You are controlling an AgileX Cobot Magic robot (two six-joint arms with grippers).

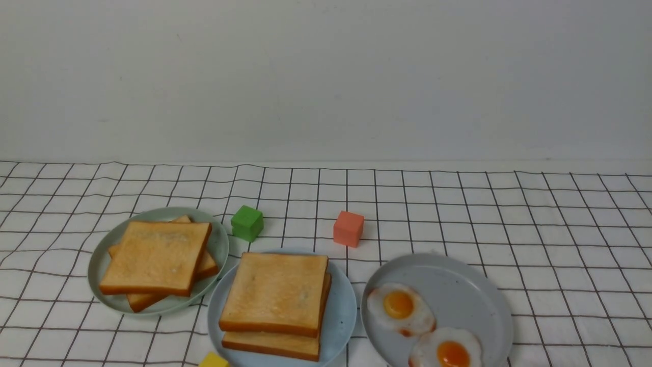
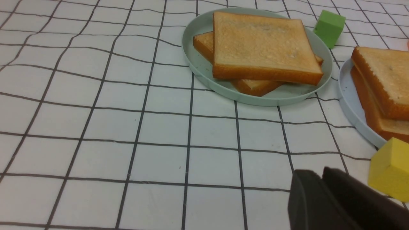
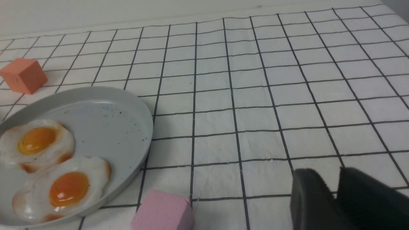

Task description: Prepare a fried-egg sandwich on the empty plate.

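Golden sandwich on blue plate, apart from narrow-set jaws both sides.

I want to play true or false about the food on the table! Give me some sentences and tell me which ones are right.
1. Two fried eggs lie on the grey plate. True.
2. The pale blue plate has nothing on it. False: stacked toast sits on it.
3. The green cube sits on the cloth beside the pale green plate. True.
4. The orange cube rests on top of the toast. False: it stands on the cloth, apart from every plate.
5. The pale green plate holds one egg. False: it holds toast slices.
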